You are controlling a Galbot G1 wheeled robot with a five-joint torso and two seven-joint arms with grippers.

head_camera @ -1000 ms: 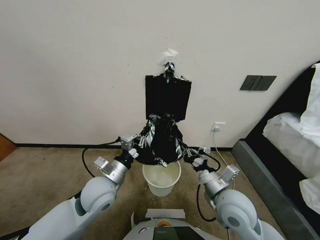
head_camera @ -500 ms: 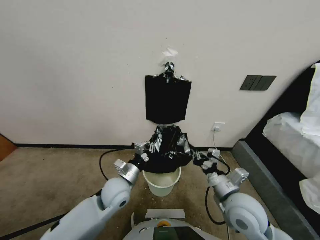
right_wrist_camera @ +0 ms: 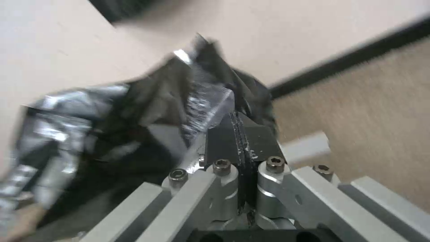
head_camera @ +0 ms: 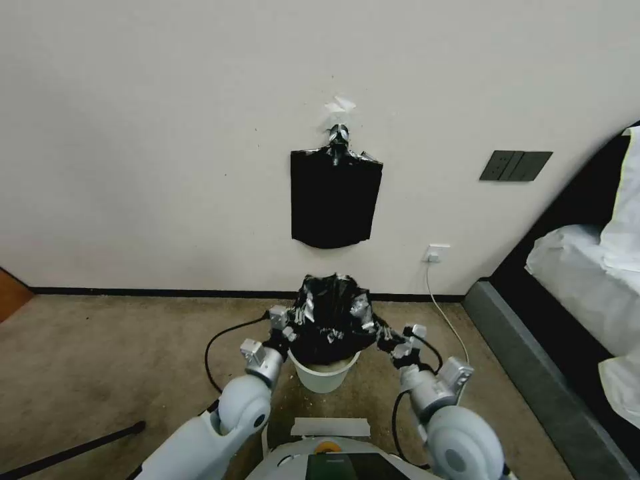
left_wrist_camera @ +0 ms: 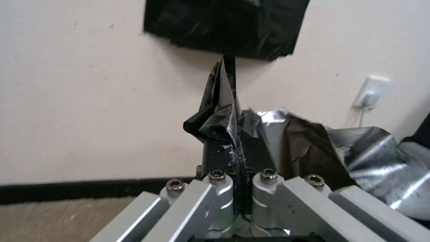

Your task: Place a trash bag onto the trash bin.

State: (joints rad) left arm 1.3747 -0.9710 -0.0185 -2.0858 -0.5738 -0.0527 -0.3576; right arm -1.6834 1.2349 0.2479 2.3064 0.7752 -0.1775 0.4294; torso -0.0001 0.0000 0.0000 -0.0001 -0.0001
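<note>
The crinkled black trash bag (head_camera: pixel 333 317) is held above the mouth of the cream-white trash bin (head_camera: pixel 323 377) on the carpet, hiding part of its top. My left gripper (head_camera: pixel 293 323) is shut on the bag's left edge, and my right gripper (head_camera: pixel 381 331) is shut on its right edge. In the left wrist view the pads of my left gripper (left_wrist_camera: pixel 236 149) pinch a fold of the trash bag (left_wrist_camera: pixel 309 141). Black film of the trash bag (right_wrist_camera: pixel 134 124) is likewise clamped between the pads of my right gripper (right_wrist_camera: pixel 237 129) in the right wrist view.
A flat bundle of black bags (head_camera: pixel 335 198) hangs from a hook on the wall above the bin. A wall socket (head_camera: pixel 436 253) with a cable is at the right, and a bed (head_camera: pixel 587 287) stands further right. Open carpet lies to the left.
Both grippers have lowered the bag towards the bin's mouth, still above it, and come closer together. The bin's inside, visible earlier, is now only partly hidden by the bag.
</note>
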